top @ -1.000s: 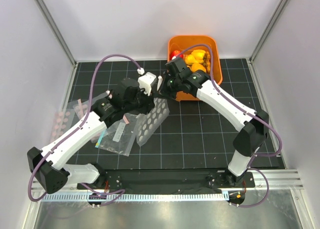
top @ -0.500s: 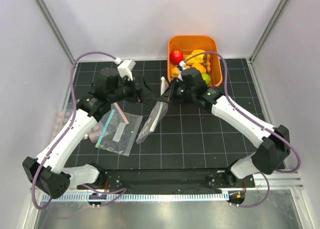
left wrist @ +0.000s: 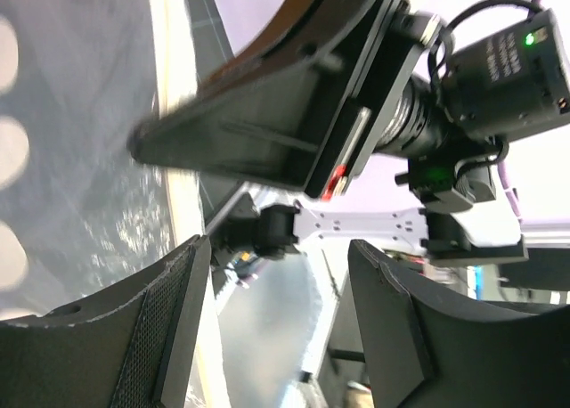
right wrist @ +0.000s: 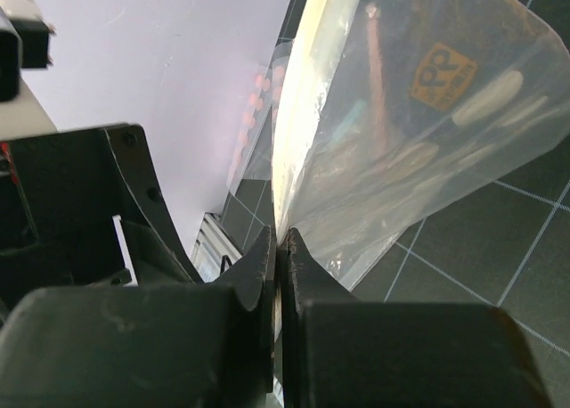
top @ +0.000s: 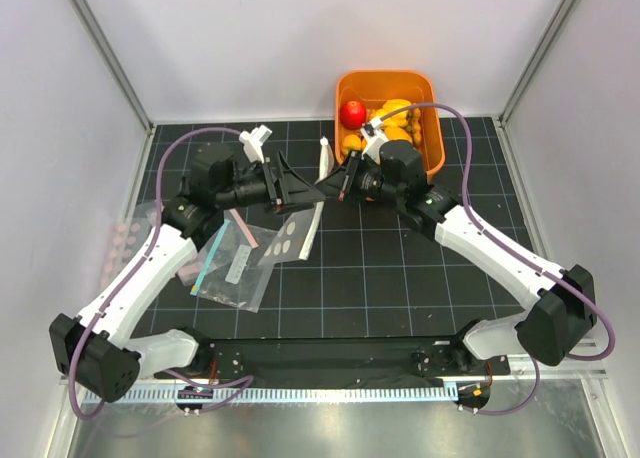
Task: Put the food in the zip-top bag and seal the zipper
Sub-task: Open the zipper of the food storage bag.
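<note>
Bright, even light; top view sharp, wrist views soft.
Left wrist: zip-top bag (left wrist: 62, 159) motion-blurred, edge blown white. Right wrist: same glare on bag edge, near foreground defocused. Shadows faint.

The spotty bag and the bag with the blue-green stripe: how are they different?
The dotted bag is pinched at its edge by the right gripper and held up; the striped bag lies flat on the table, touched by no gripper. The dotted bag has white round dots; the striped bag has a teal strip and a white label instead. Both are clear plastic.
</note>
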`<move>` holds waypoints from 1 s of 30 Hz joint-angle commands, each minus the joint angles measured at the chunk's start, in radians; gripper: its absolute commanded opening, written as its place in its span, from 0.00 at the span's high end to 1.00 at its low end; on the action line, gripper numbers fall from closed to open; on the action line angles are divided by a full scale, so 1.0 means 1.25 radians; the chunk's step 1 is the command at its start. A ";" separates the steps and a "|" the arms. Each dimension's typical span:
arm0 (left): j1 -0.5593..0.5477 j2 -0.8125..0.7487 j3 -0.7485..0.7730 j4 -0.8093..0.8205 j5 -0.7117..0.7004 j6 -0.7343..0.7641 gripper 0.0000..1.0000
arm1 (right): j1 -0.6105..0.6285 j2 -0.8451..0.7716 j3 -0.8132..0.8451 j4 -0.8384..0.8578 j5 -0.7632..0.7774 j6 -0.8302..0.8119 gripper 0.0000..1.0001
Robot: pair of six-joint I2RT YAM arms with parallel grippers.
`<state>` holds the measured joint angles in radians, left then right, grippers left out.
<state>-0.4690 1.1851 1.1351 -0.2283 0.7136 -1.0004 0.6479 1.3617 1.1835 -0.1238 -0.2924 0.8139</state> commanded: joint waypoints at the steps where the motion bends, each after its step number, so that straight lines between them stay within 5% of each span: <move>1: 0.000 -0.048 -0.029 0.048 0.042 -0.050 0.33 | 0.000 -0.016 0.010 0.052 0.018 0.004 0.99; 14: -0.033 -0.053 -0.102 0.029 0.004 -0.067 0.37 | 0.001 -0.040 0.018 0.049 0.025 0.015 0.99; 27: -0.059 -0.037 -0.094 -0.015 -0.076 -0.032 0.27 | 0.001 -0.063 0.021 0.035 0.034 0.009 0.99; 30: -0.059 -0.017 -0.077 -0.015 -0.067 -0.028 0.34 | 0.001 -0.066 0.021 0.033 0.034 0.010 0.99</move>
<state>-0.5411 1.1477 1.0069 -0.2504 0.6350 -1.0603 0.6479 1.3201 1.1835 -0.1207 -0.2630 0.8234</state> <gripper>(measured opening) 0.686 0.046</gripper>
